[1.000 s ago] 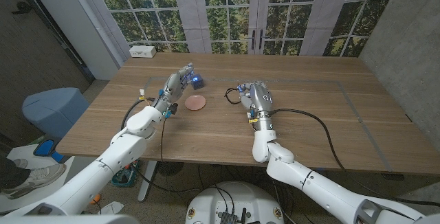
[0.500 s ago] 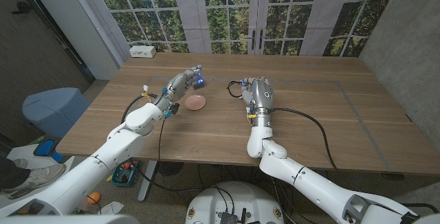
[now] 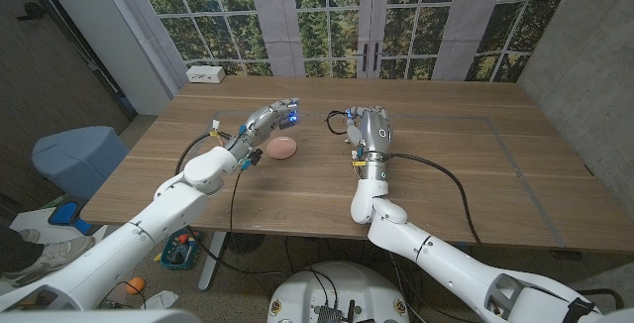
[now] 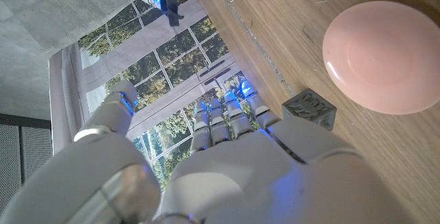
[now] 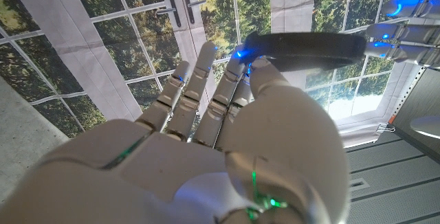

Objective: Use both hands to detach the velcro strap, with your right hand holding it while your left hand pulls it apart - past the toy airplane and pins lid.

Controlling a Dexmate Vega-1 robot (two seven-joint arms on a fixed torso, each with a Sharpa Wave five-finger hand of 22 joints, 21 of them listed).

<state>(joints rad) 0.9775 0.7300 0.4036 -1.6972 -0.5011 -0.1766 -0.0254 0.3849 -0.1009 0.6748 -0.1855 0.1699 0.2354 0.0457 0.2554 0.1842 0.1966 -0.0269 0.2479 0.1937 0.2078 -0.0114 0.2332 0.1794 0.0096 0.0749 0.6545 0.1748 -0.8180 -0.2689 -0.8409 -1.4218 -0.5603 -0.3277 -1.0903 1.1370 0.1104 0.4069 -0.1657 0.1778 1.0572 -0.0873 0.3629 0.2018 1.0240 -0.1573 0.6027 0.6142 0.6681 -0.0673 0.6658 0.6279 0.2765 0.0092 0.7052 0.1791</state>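
L hand (image 3: 269, 118) reached nearer black strap (image 5: 302, 47), held by R hand (image 3: 369, 128).

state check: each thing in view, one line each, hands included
velcro strap: held up by the right hand, off the table, not yet pulled apart.
right hand: grips one end of the strap.
left hand: raised over the table, fingers extended toward the strap's free end, holding nothing.
pink lid: lying on the table beside the left hand, untouched.
table: carries the lid.
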